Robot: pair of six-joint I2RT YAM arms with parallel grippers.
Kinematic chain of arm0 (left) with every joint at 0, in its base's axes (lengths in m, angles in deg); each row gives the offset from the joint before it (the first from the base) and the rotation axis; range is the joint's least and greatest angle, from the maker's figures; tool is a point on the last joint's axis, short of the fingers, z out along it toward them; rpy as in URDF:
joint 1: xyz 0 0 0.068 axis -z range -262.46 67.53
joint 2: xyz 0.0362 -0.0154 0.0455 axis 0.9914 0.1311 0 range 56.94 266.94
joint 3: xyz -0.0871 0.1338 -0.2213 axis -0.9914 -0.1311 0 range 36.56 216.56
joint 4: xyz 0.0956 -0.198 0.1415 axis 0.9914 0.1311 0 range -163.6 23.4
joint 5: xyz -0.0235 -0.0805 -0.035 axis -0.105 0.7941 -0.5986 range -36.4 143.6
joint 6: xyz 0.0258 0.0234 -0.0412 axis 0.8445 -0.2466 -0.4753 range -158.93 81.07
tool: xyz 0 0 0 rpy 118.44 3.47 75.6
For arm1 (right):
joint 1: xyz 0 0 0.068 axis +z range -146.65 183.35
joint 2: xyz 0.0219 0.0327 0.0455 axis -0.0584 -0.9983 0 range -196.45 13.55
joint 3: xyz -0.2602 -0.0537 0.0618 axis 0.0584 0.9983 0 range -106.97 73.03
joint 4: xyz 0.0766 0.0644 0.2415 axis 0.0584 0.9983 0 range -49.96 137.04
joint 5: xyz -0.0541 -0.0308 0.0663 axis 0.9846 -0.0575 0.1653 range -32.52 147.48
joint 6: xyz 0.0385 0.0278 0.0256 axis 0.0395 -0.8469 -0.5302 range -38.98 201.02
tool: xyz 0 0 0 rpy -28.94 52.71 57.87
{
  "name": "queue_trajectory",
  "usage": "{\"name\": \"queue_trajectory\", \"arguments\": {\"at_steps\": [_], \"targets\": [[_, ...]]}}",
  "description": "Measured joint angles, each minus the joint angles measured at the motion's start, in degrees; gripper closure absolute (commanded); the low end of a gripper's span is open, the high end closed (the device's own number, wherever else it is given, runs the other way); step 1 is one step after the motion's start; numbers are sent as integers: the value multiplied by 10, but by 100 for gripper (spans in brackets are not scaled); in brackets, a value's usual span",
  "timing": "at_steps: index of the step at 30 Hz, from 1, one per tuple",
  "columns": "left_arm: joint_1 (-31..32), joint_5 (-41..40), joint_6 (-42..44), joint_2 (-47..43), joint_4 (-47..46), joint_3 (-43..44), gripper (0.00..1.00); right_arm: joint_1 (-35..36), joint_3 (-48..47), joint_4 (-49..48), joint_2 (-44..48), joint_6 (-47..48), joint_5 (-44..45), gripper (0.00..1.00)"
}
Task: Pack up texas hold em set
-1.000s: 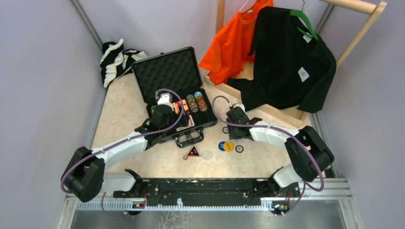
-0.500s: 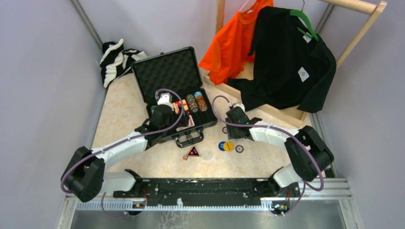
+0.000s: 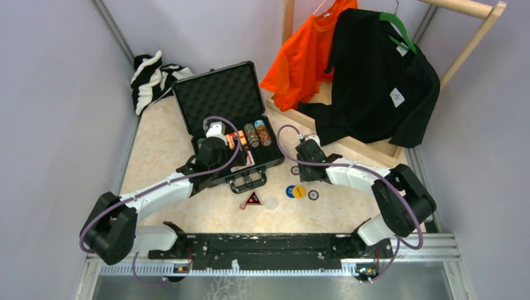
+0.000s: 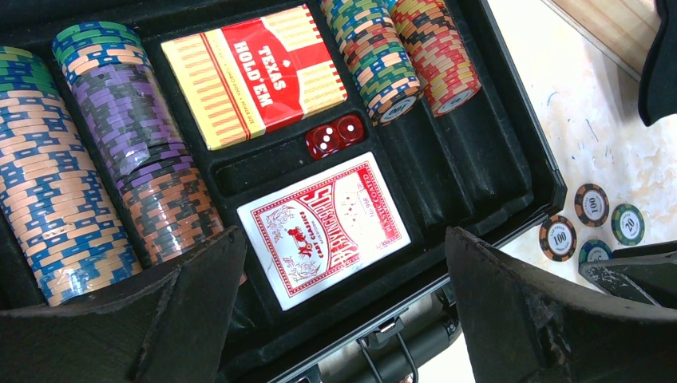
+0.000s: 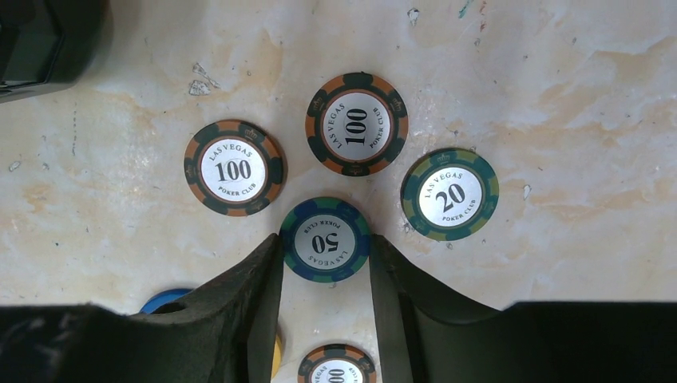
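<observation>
Straddles the blue 50 chip (image 5: 324, 239) with the right gripper (image 5: 323, 242), one finger close against each edge; cannot tell whether pinched or merely flanked. Lies flat on the table (image 5: 559, 96), two 100 chips (image 5: 235, 167) and a 20 chip (image 5: 450, 194) just beyond the fingertips. Hangs spread wide with the left gripper (image 4: 343, 239) over the open briefcase (image 4: 511, 159), above the red card deck (image 4: 323, 227) in its slot.

a robotics lab test cell: plain lilac-grey walls (image 3: 56, 94) box in a marbled beige tabletop (image 3: 165, 147), two white-and-black robot arms with purple cables (image 3: 162, 190) are bolted to a black metal rail (image 3: 269, 244) at its near edge, and a light wooden clothes rack (image 3: 465, 7) holds an orange t-shirt (image 3: 303, 56) and a black shirt (image 3: 375, 81).
</observation>
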Motion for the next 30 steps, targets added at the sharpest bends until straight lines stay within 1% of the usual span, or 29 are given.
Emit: {"name": "queue_trajectory", "arguments": {"at_steps": [8,16,24,30], "targets": [[0,0,0,0,0,0,0,0,-1,4,1,0,1,62],[0,0,0,0,0,0,0,0,-13,47,14,0,2,61],[0,0,0,0,0,0,0,0,-30,60,17,2,14,60],[0,0,0,0,0,0,0,-15,-31,63,17,10,21,60]]}}
